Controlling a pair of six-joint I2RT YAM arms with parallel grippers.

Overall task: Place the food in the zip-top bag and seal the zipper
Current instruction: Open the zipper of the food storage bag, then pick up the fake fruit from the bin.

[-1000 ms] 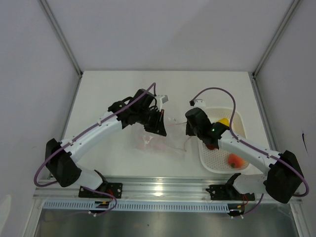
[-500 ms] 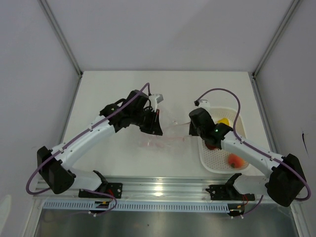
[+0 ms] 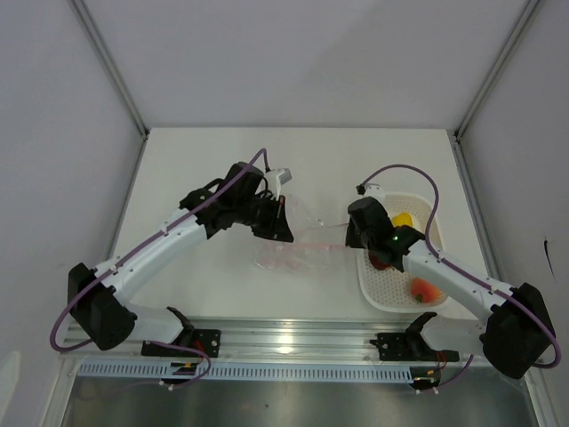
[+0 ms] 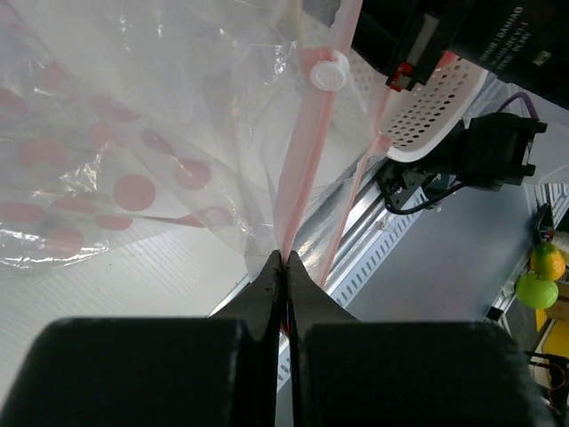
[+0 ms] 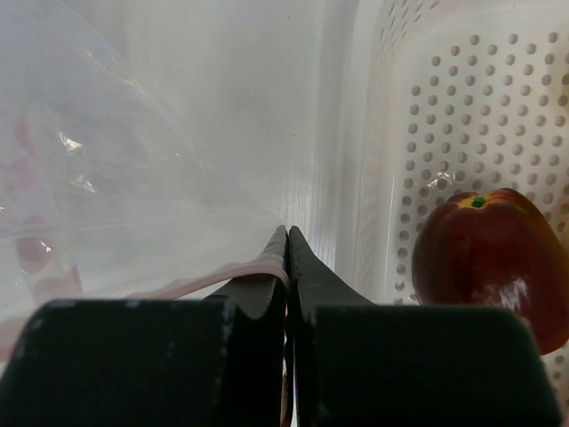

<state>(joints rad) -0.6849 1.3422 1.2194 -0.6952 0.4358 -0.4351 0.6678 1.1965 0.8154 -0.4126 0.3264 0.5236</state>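
Stretching the zip-top bag [image 3: 293, 256] across the middle of the top view, just left of the white perforated basket [image 3: 366, 283]. Clear, crumpled, dotted pink, filling the upper left of the left wrist view. Along its lifted edge, the zipper [image 4: 307, 151]: a pink strip climbing from lower centre to the top of that view, past a small white round piece [image 4: 327, 71] near the top, with a second pink band just to its right and apart from it.

Pinched at lower centre of the same view by the left gripper [image 4: 284, 258], closed all the way, fingertips meeting on the strip. Clamped at the other end by the right gripper [image 5: 287, 233], likewise closed tight, the pink strip entering between its fingers from the lower left, just beside the basket wall.

Inside the basket, at the right of the top view: a yellow piece [image 3: 402, 219] near the top, a dark red piece [image 3: 382, 261] at mid-left, partly under the right arm, and an orange-red piece [image 3: 422, 288] toward the bottom. Nothing but pink dots readable through the bag's plastic.

Beneath it all, the white table [image 3: 196, 169]. At the far right edge of the left wrist view, beyond the table, a green fruit [image 4: 537, 290] and an orange fruit [image 4: 548, 261].
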